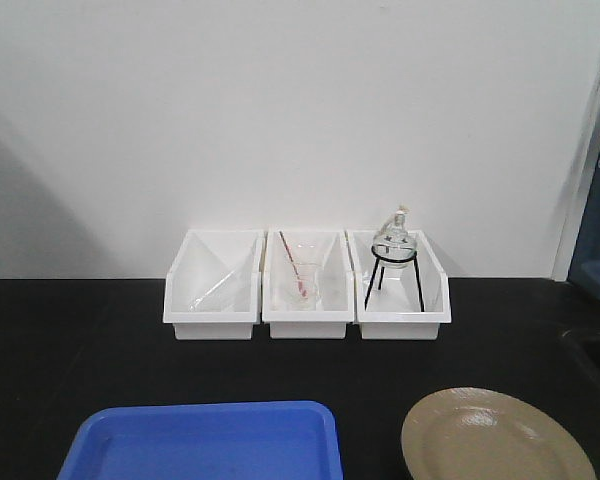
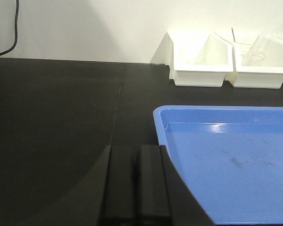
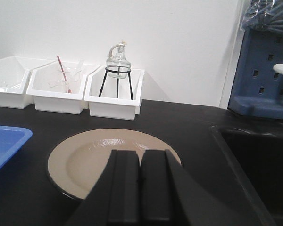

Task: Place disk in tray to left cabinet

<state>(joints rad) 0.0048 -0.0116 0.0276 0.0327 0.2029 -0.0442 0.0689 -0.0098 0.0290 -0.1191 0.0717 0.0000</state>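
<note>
Disk [image 1: 495,437], round shallow tan plate with thin black rim: flat on black desk [image 1: 80,330], three o'clock of bright blue rectangular plastic tray [image 1: 205,440], apart. Left pincer [image 2: 136,155], right pincer [image 3: 140,157]: both pressed together, empty. Risk: rim lies flush with desk, so grip may slip.

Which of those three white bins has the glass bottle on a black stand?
The right-hand bin, nearest the tan disk; the other two hold no stand.

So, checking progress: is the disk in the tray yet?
Out. The disk lies flat on the black counter, beside the blue tray, which holds nothing.
</note>
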